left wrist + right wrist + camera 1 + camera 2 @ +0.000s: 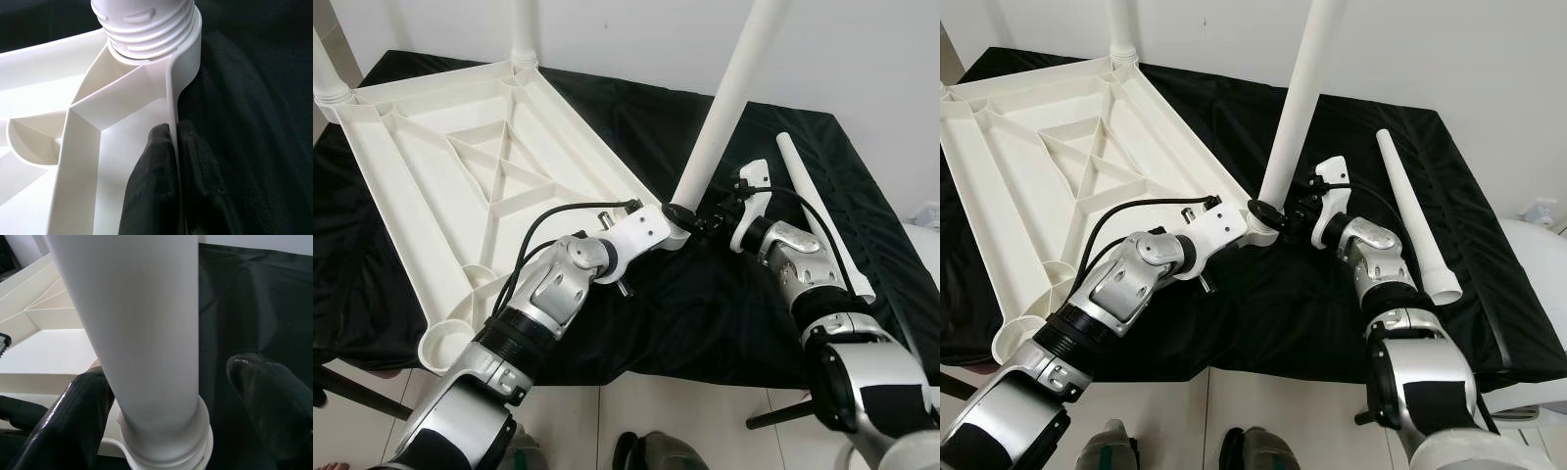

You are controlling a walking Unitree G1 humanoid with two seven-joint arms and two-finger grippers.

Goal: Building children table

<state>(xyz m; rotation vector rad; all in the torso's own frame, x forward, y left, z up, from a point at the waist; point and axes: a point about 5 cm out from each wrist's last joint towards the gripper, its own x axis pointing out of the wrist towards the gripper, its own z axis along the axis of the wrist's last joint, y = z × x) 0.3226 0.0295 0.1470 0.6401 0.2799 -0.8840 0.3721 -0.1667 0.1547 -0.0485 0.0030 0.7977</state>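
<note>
One upturned white tabletop lies on the black cloth. Three legs stand in its corners; a fourth leg lies loose beside it. The left gripper pinches the tabletop's rim by the near leg, which the right gripper straddles, fingers spread.

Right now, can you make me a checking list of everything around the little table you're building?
Surface: black cloth spread under the parts.
Job's things: white tabletop lying upside down; corner leg standing in its socket, threads visible; two more legs at the far corners; spare leg lying loose on the cloth.
Clutter: nothing seen.
Grippers: left claw pinches the tabletop rim; right claw straddles the corner leg.
Cables: black cable along the left arm.
Surroundings: white wall, tiled floor.
</note>
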